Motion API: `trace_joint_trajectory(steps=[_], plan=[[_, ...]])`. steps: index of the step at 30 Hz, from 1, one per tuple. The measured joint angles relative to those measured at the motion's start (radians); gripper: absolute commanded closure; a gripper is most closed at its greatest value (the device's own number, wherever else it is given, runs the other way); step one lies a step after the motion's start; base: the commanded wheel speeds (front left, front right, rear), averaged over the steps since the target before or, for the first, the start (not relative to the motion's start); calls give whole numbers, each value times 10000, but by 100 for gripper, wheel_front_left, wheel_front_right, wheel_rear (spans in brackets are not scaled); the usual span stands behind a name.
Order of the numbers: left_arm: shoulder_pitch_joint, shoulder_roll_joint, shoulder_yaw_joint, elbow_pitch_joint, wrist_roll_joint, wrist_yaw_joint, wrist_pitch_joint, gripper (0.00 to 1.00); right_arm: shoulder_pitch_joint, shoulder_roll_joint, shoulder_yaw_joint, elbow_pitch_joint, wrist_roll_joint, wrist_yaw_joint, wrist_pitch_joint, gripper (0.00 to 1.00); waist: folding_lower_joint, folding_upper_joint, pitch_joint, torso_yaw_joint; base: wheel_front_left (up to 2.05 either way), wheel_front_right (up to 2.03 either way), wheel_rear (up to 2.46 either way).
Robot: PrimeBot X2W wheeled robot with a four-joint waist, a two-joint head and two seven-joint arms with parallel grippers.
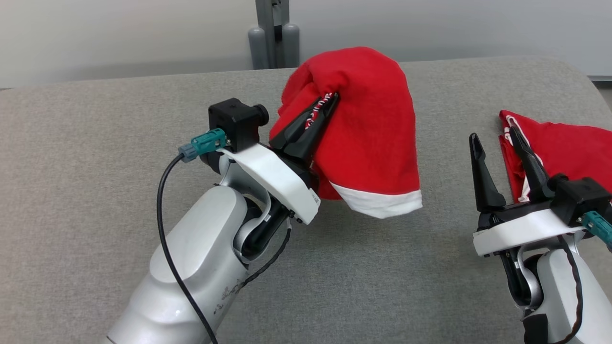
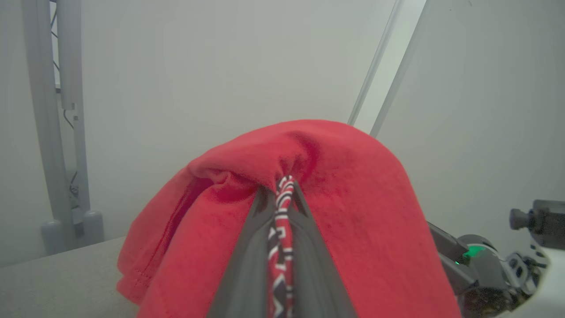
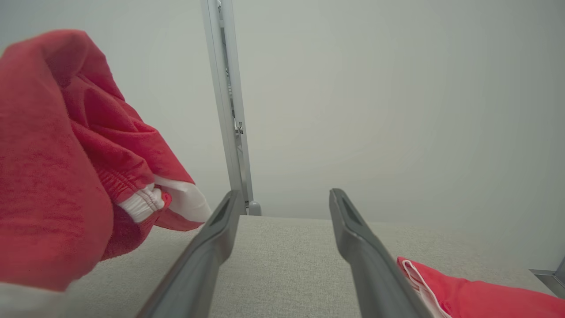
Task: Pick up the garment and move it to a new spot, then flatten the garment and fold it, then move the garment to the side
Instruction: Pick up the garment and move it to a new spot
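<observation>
Red garment (image 1: 368, 143) aloft in tight left pincer (image 1: 331, 98); right pincer (image 1: 494, 134) agape.

We see our right gripper (image 3: 286, 194) w/ two long dark fingers spread wide over a grey fabric-covered surface (image 3: 282, 256). A bunched red cloth garment w/ white trim (image 3: 53, 168) sits at left. Another red cloth piece w/ white edging (image 3: 476, 296) lies lower right, just beside one finger.
</observation>
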Motion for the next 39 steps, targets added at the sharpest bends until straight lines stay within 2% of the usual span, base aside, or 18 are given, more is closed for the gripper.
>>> trace_joint_trajectory(steps=[4, 8, 12, 14, 15, 16, 17, 22, 28, 33, 39], plan=[[101, -31, -274, 339, -167, -2, -309, 100, -3, 79, -73, 6, -2, 0, 0, 0, 0, 0, 95, -334, 0, 0, 0], [211, 445, -594, 1923, 380, 94, -410, 100, -39, 173, 36, -19, 0, 0, 0, 0, 0, 0, 255, -574, 0, 0, 0], [211, 966, -957, 3670, 1085, 395, -683, 100, -68, 221, 52, -38, 0, 0, 0, 0, 0, 0, 386, -694, 0, 0, 0], [207, 1014, -997, 4460, 1202, 493, -761, 100, -66, 226, 79, -21, -4, 0, 0, 0, 0, 0, 416, -691, 0, 0, 0], [195, 1020, -1053, 4834, 1252, 527, -763, 72, -66, 226, 98, 2, -8, 0, 0, 0, 0, 0, 421, -665, 0, 0, 0], [179, 1018, -1143, 5156, 1388, 617, -798, 13, -63, 219, 92, 21, -19, 0, 0, 0, 0, 0, 420, -628, 0, 0, 0], [159, 1011, -1152, 5457, 1440, 719, -869, 0, -63, 213, 90, 44, -23, 0, 0, 0, 0, 0, 413, -585, 0, 0, 0], [-107, 988, -991, 6450, 1488, 1168, -1379, 0, -57, 192, 182, 136, -88, 0, 0, 0, 0, 0, 274, -347, 0, 0, 0], [-194, 1135, -205, 6343, 1256, 1616, -1741, 0, 29, 127, 376, 201, -88, 0, 0, 0, 0, 0, -72, 20, 0, 0, 0], [455, 1590, 1114, 4075, 1542, 2063, -1772, 0, 254, 44, 474, 328, -86, 0, 0, 0, 0, 0, -399, 382, 0, 0, 0], [2519, 1588, 2782, 1421, 2416, 2069, -1774, 0, 540, -35, 871, 462, -21, 0, -2, 0, 0, 0, -751, 788, 0, 0, 0]])
